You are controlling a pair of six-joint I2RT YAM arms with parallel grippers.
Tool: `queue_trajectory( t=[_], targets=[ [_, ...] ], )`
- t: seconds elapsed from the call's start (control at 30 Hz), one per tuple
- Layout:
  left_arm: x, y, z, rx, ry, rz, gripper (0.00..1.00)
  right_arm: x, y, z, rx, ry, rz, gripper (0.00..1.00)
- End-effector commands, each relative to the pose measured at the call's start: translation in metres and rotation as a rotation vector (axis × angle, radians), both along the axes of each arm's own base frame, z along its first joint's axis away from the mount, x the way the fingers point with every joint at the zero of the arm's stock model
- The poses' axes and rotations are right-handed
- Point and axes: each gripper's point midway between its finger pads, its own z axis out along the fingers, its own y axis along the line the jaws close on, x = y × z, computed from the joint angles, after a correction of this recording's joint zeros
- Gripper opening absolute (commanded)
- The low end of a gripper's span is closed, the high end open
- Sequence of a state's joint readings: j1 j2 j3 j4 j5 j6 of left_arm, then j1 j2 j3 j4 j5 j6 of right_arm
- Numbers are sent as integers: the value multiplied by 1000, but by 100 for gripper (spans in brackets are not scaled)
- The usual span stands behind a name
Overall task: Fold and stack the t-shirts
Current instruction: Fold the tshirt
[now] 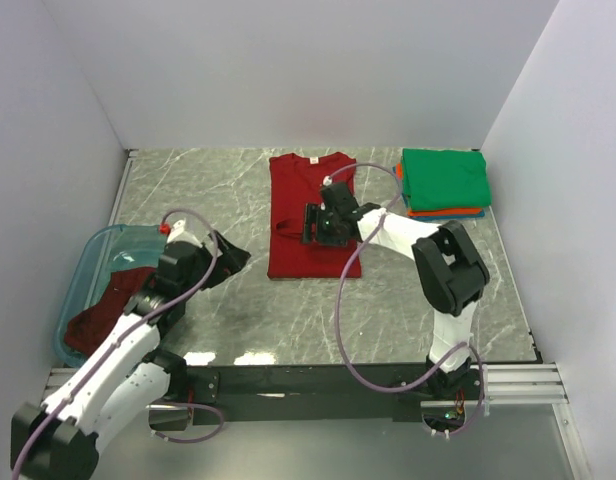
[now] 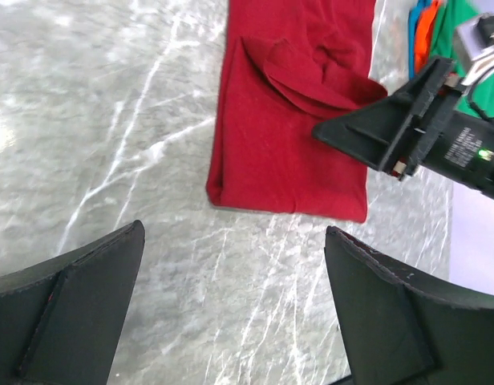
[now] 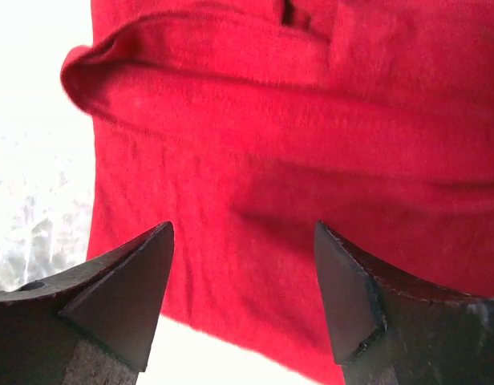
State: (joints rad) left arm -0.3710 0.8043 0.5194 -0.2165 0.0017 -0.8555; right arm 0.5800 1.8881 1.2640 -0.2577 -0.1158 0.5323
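Hovers open, empty, over red shirt (image 1: 293, 190) laid lengthwise away from bases: right gripper (image 1: 312, 222), nearer than open left gripper (image 1: 229, 257).

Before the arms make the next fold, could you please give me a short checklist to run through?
1. Right gripper open and empty above the red t-shirt: ok.
2. Left gripper open, empty, clear of the cloth: ok.
3. Red t-shirt lying flat: not ok, a sleeve bunches up on top.
4. Stack with the green t-shirt on top tidy: ok.
5. Maroon t-shirt inside the blue tub, out of the way: ok.
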Motion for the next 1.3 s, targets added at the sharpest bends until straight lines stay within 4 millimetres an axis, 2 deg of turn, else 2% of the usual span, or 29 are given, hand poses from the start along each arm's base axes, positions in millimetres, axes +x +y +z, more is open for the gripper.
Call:
queue_trajectory(
  t=[0.0,0.03,0.07,0.13,0.3,0.33,0.4,0.43,0.5,0.53,0.63,0.67,0.7,0.73,0.77,0.8,0.83,0.87,0.9,0.93,0.97,1.0,1.03,1.07,1.1,1.13,1.17,1.23,1.27],
  targets=[
    [-7,16,-3,-27,-19,106,99,28,8,11,5,-79,-12,77],
    [-7,19,-4,-33,-20,131,100,32,6,7,-10,-74,-18,77],
    [-8,22,-7,-28,-20,141,99,42,9,14,-18,-94,-28,77],
    [-9,22,-2,-33,-38,134,99,50,4,2,-61,-77,-46,77],
    [-7,20,-2,-22,-27,126,99,86,1,-1,-49,-92,-112,77],
    [-7,19,-4,-18,-18,117,100,100,2,8,-29,-125,-127,77],
    [-5,14,-8,-5,6,92,99,113,3,11,-15,-147,-143,77],
    [-6,10,-10,-7,17,64,99,128,5,25,10,-188,-153,77],
    [-4,6,-14,5,40,44,99,142,3,29,-1,-211,-169,77],
    [-4,2,-15,-2,50,26,99,150,5,43,8,-235,-169,77],
    [0,-5,-18,-21,55,2,99,155,1,61,-13,-259,-164,77],
    [0,-8,-21,-28,63,-12,100,152,-2,79,-12,-285,-156,77],
    [1,-10,-26,-32,78,-15,99,149,-4,86,-13,-295,-155,77],
    [3,-14,-24,-42,66,-28,99,140,-14,79,-42,-279,-171,78],
    [3,-18,-23,-55,68,-49,99,133,-19,83,-41,-274,-195,78],
    [4,-21,-29,-57,87,-60,100,124,-28,105,-26,-298,-222,78],
    [8,-25,-26,-69,70,-71,99,105,-41,86,-59,-242,-238,79],
    [9,-28,-27,-73,71,-85,99,94,-47,84,-54,-225,-263,79],
    [10,-32,-33,-77,96,-102,99,81,-55,103,-31,-247,-280,79],
    [11,-34,-36,-77,104,-109,99,58,-68,76,-60,-191,-291,80],
    [14,-37,-36,-80,106,-118,99,46,-73,74,-44,-175,-307,80],
    [14,-40,-48,-73,151,-123,98,34,-79,86,-16,-193,-319,80],
    [18,-44,-47,-80,144,-136,97,12,-89,62,-40,-143,-321,81],
    [23,-48,-45,-80,142,-151,94,2,-92,57,-31,-128,-328,81],
    [22,-52,-57,-71,184,-174,87,-10,-94,63,-2,-135,-323,80],
    [24,-54,-61,-71,199,-180,83,-26,-101,43,-18,-98,-319,80],
    [27,-57,-60,-75,197,-190,80,-33,-103,45,-3,-102,-324,80],
    [25,-64,-73,-81,238,-218,72,-54,-109,26,-13,-58,-310,80],
    [25,-67,-80,-82,258,-228,66,-59,-112,27,-4,-56,-324,80]
  ],
)
